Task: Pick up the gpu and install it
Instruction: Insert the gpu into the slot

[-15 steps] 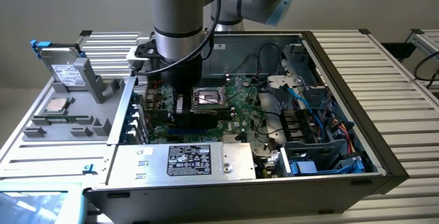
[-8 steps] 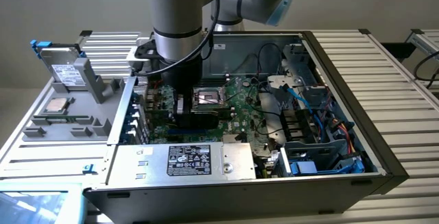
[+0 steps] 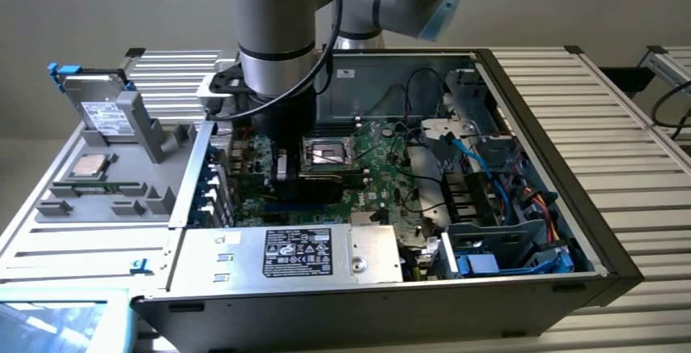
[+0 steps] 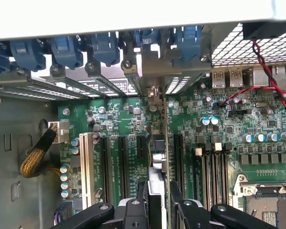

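Note:
The gpu [image 4: 158,143] stands on edge between my fingers [image 4: 142,205], seen edge-on as a thin green board with its silver end bracket [image 4: 155,71] up against the case's rear slot openings. It sits in line with a black expansion slot [image 4: 142,152] on the green motherboard [image 4: 114,112]. My gripper [image 4: 158,212] is shut on the card's upper edge. In the exterior view the gripper [image 3: 285,176] reaches down into the open computer case [image 3: 540,126], with the card's black body [image 3: 324,185] low over the motherboard [image 3: 378,167].
Blue slot latches [image 4: 66,50] line the case's rear wall. Memory slots [image 4: 209,167] and the CPU socket [image 4: 267,205] lie beside the card. Red and black wires [image 4: 269,81] cross one corner. A power supply [image 3: 313,252], drive cage cables [image 3: 475,167] and an outside holder with a hard drive [image 3: 103,114] surround the work area.

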